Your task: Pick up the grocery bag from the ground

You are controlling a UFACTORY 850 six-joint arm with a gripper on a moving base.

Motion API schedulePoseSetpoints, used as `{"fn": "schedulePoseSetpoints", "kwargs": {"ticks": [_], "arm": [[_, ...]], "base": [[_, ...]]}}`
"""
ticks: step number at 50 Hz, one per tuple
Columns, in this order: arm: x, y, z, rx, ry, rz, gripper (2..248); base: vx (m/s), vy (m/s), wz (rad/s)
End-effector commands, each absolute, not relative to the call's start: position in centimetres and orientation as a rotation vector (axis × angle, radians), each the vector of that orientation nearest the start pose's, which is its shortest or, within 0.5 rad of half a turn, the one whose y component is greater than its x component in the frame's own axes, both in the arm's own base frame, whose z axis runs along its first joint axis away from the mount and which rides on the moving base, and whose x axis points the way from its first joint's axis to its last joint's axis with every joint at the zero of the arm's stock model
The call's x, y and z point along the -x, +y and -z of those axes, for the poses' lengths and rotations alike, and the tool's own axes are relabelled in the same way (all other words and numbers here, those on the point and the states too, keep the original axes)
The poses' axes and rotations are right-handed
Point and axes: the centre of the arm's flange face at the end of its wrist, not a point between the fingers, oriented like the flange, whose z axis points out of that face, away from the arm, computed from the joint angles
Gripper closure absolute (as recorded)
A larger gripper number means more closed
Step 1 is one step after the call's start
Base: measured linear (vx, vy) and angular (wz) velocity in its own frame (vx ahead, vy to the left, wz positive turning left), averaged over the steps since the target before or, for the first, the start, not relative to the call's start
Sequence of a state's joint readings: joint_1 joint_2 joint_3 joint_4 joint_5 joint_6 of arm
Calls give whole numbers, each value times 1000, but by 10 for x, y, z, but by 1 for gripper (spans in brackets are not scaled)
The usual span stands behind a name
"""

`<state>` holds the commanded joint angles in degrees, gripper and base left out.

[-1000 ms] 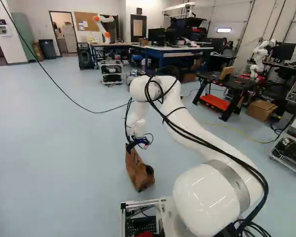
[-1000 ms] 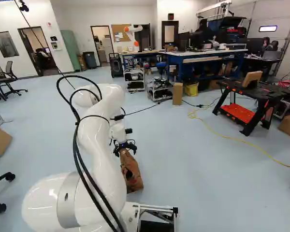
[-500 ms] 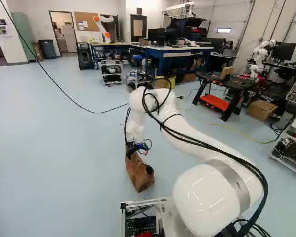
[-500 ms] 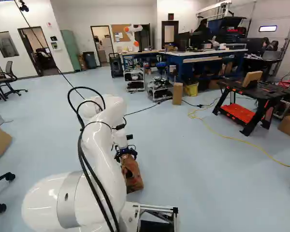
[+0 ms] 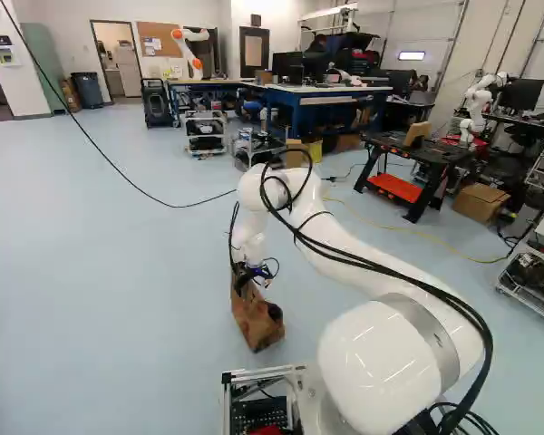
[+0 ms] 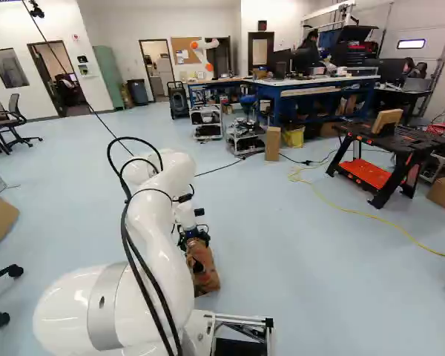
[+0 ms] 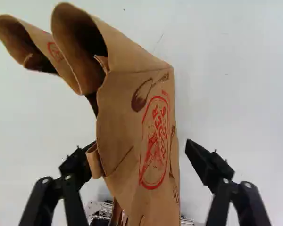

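Note:
The gripper (image 5: pixel 247 275) is down at the top of the brown paper grocery bag (image 5: pixel 257 323), which stands on the floor ahead of the base. In the right base view the bag (image 6: pixel 203 273) shows beneath the wrist. Seen from the wrist, the gripper (image 7: pixel 140 149) stands open around the bag (image 7: pixel 132 117), whose rolled top sticks out ahead of the fingers. One finger reaches a folded flap at the bag's edge; between the other finger and the bag there is a gap. The bag's lower part is partly hidden.
A metal frame (image 5: pixel 270 372) of the base lies just nearer than the bag. Farther off are a black workbench with an orange shelf (image 6: pixel 365 172), a yellow cable (image 6: pixel 341 206), a cardboard box (image 6: pixel 272 144) and blue tables. Another robot (image 5: pixel 192 45) stands at the back.
The arm has lowered, bringing the gripper from just above the bag's top down around it. The base and the bag have stayed in place.

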<state>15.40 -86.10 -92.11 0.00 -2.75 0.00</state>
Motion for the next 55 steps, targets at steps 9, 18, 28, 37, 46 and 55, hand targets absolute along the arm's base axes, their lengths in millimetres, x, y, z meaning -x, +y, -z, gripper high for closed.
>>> {"fn": "schedulePoseSetpoints", "kwargs": {"ticks": [9, 18, 28, 37, 46, 55], "arm": [[-567, 156, 107, 3105, -420, 88, 100], [-567, 156, 107, 3105, -420, 88, 139], [-567, 156, 107, 3105, -420, 88, 214], [-567, 156, 107, 3105, -420, 88, 228], [-567, 156, 107, 3104, -420, 93, 228], [-569, 157, 107, 3098, -419, 137, 228]], "base": [[0, 0, 0], [0, 0, 0], [0, 0, 0], [0, 0, 0], [0, 0, 0], [0, 0, 0]]}}
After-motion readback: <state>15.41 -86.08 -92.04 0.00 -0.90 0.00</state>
